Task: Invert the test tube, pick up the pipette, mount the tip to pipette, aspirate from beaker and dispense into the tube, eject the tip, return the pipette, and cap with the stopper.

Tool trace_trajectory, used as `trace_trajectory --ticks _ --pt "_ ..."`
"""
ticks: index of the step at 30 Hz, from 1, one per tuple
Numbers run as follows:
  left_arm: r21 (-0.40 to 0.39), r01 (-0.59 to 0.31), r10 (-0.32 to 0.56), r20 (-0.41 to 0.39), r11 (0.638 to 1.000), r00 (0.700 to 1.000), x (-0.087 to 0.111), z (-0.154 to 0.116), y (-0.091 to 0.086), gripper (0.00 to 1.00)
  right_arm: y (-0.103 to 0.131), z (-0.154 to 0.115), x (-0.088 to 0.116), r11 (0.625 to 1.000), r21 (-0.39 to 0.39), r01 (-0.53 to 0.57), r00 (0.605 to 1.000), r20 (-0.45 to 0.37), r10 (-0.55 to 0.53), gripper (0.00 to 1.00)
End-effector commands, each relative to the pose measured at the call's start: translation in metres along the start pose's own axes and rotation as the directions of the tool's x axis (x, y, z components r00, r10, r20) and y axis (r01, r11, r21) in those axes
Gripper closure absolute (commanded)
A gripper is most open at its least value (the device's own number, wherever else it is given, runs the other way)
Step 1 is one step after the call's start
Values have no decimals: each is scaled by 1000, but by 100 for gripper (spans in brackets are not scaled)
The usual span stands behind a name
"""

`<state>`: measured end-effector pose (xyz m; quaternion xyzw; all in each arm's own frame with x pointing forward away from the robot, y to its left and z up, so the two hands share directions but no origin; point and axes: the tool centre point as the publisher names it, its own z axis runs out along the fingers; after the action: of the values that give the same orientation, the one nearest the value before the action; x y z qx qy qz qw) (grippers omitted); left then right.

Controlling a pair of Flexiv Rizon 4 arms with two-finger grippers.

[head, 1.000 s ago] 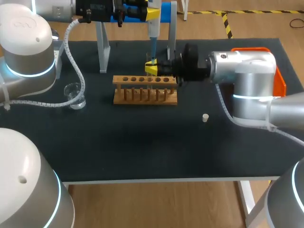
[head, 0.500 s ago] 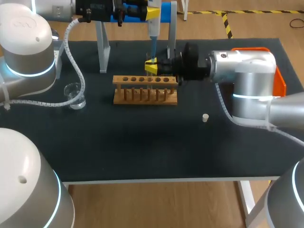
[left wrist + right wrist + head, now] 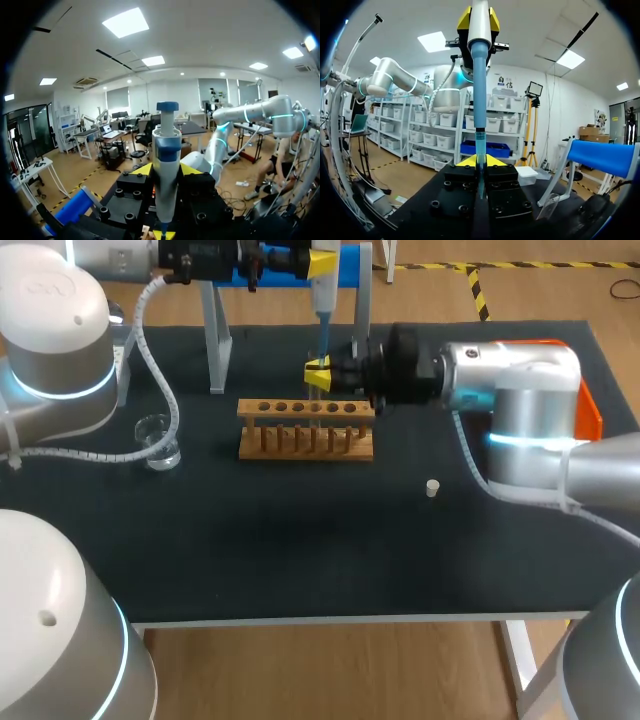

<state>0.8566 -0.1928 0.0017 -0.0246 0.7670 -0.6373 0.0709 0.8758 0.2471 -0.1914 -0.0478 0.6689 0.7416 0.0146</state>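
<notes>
Head view: the left gripper (image 3: 322,260) clamps the pipette (image 3: 322,302) upright, its tip reaching down to the tube (image 3: 480,147). The right gripper (image 3: 318,373) pinches the tube just 12 o'clock of the rack (image 3: 306,430). On the counter (image 3: 300,540), the beaker (image 3: 156,438) sits at the rack's 9 o'clock and the stopper (image 3: 432,487) at 4 o'clock.

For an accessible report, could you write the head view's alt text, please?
The left tool holds a pipette upright near a rack, its tip meeting a tube gripped by the right tool; a beaker and stopper sit on the table.
</notes>
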Motion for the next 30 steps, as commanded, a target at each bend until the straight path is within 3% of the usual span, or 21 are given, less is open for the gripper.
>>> trace_trajectory --ticks 1,12,13,14,15,23,30 --pt "-3 2 -2 0 1000 1000 1 1 7 100 16 -1 0 1000 -1 7 1000 2 -7 100" --pt "-3 2 -2 0 1000 1000 1 1 7 100 19 -1 -1 1000 16 20 1000 -9 -20 100" --pt "-3 2 -2 0 1000 1000 1 1 7 100 17 -1 0 1000 18 18 1000 -7 -18 93" --pt "-3 2 -2 0 1000 1000 1 1 7 100 15 -2 1 1000 22 12 1000 -4 -12 53" --pt "-3 2 -2 0 1000 1000 1 1 7 100 12 -3 3 1000 22 5 1000 -2 -5 0" --pt "-3 2 -2 0 1000 1000 1 1 7 100 -10 -17 11 998 49 -28 1000 -2 29 0" --pt "-3 2 -2 0 1000 1000 1 1 7 100 -35 -50 42 992 120 -33 999 -17 35 0"
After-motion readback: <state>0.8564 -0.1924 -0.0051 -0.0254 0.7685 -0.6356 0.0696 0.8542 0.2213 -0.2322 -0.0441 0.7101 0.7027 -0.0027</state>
